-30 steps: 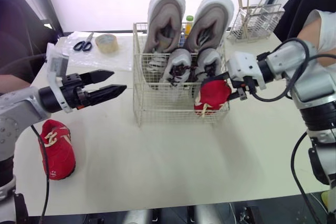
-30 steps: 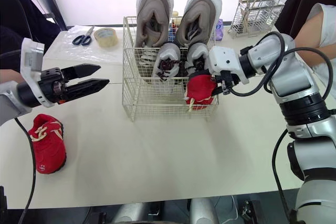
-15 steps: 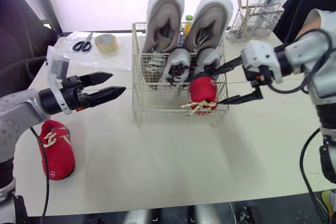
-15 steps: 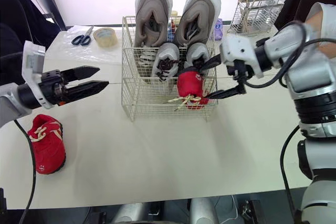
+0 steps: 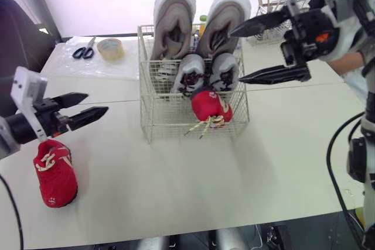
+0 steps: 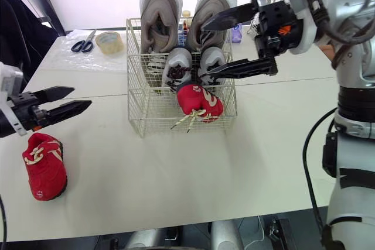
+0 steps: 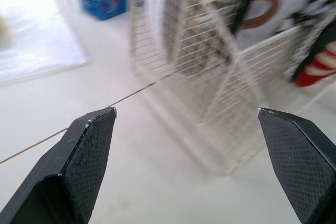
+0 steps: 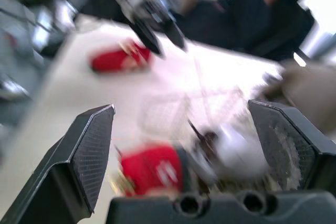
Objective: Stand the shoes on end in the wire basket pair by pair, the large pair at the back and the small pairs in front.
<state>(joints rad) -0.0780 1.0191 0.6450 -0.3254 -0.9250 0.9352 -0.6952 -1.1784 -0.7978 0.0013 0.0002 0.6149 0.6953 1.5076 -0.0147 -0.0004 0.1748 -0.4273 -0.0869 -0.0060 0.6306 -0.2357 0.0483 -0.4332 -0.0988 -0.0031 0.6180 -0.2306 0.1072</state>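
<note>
Right gripper (image 5: 236, 54), spread wide, over the wire basket (image 5: 146, 126); red shoe (image 5: 210, 105) slumped near-right inside. Left gripper (image 5: 97, 102), also spread, above the loose red shoe (image 5: 54, 171).

Silver-grey arms (image 6: 354, 10) trailing black cables (image 5: 328, 156) — tapered black fingers (image 7: 86, 150), cross-hatched pads (image 7: 299, 156); white block (image 5: 26, 89) behind the left gripper (image 5: 97, 102), orange mark (image 5: 320, 37) on the right gripper (image 5: 236, 54).

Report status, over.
Open: left gripper, right gripper above wire basket. One red shoe in basket front, laces through wire; second red shoe on table.
</note>
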